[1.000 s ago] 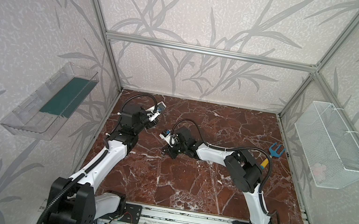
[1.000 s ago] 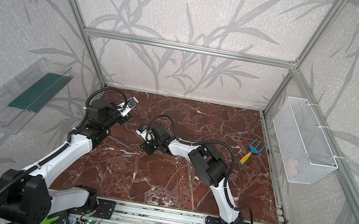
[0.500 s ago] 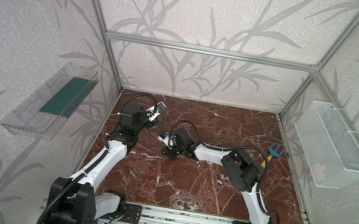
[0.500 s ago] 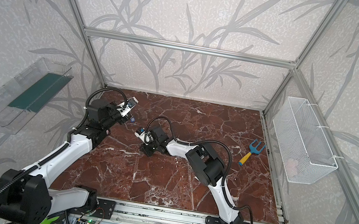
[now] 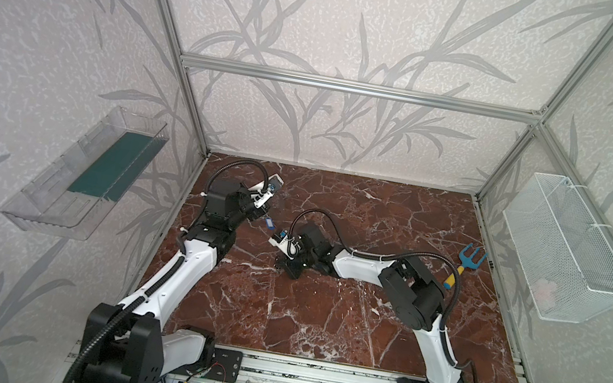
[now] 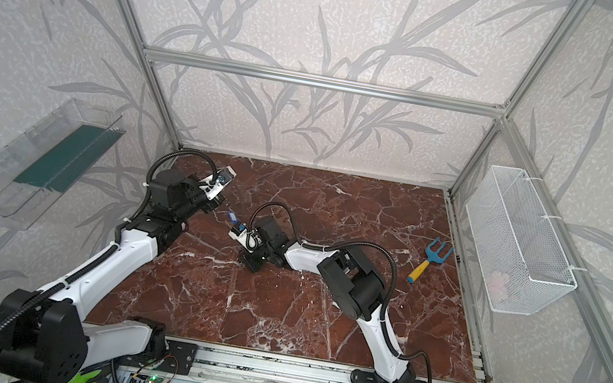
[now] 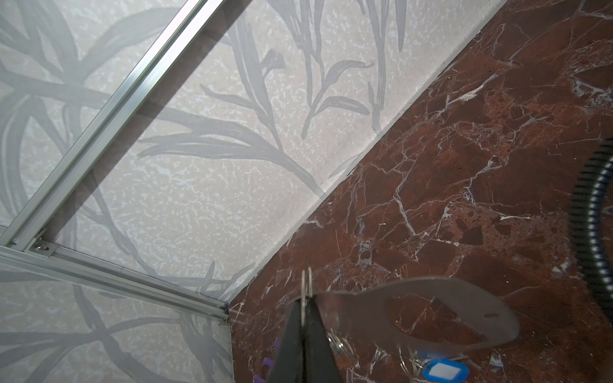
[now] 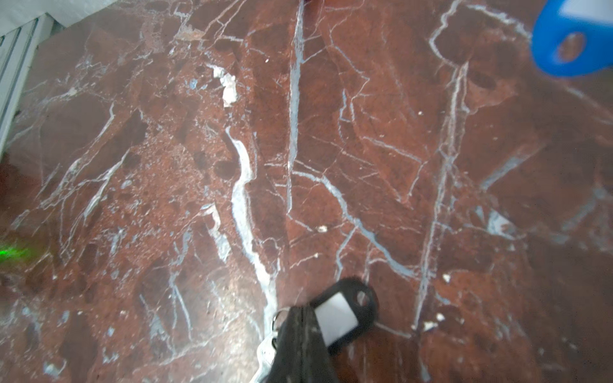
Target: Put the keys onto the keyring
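Keyring (image 7: 358, 315) sits pinched between the left jaws, while the right jaws clamp the black-tagged key (image 8: 345, 311).

No writing is legible; the blue tag (image 7: 446, 369) and black tag (image 8: 345, 313) carry blank white labels.

The flat grey metal keyring plate (image 7: 361, 313) with an oval cut-out is pinched by an edge loop between the left gripper's fingers (image 7: 290, 348), the silver key with a blue rectangular tag (image 7: 446, 369) hanging at its edge, while the black-and-white-tagged key (image 8: 341, 316) is clamped between the right gripper's fingers (image 8: 298, 351), tag protruding.
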Robot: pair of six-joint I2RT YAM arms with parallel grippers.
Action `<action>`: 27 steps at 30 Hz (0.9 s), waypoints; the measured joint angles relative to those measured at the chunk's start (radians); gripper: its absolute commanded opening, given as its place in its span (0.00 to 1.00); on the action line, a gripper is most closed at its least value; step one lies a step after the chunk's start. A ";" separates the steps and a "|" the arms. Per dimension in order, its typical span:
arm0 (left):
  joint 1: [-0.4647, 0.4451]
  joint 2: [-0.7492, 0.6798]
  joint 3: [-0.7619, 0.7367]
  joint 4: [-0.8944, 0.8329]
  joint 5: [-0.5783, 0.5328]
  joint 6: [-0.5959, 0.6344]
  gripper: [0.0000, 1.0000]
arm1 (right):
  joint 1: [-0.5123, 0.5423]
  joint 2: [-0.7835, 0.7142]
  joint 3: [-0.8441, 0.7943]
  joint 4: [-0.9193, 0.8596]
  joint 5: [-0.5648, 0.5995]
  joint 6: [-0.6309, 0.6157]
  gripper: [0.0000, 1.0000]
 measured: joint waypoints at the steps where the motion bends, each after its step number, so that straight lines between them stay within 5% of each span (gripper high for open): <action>1: 0.000 0.000 0.000 0.000 0.000 0.000 0.00 | 0.000 -0.016 -0.019 0.007 -0.002 0.000 0.00; 11: 0.000 0.000 0.000 0.001 0.008 0.000 0.00 | 0.000 -0.138 -0.089 0.077 -0.070 -0.025 0.00; 14: 0.000 0.000 0.000 0.001 0.009 0.000 0.00 | 0.000 -0.129 -0.087 0.078 -0.084 -0.019 0.23; 17: 0.000 0.000 0.000 0.001 0.010 0.000 0.00 | -0.001 -0.100 -0.061 0.048 -0.086 -0.022 0.31; 27: 0.000 0.000 0.000 0.000 0.011 0.001 0.00 | -0.002 -0.034 0.018 -0.057 -0.040 -0.054 0.34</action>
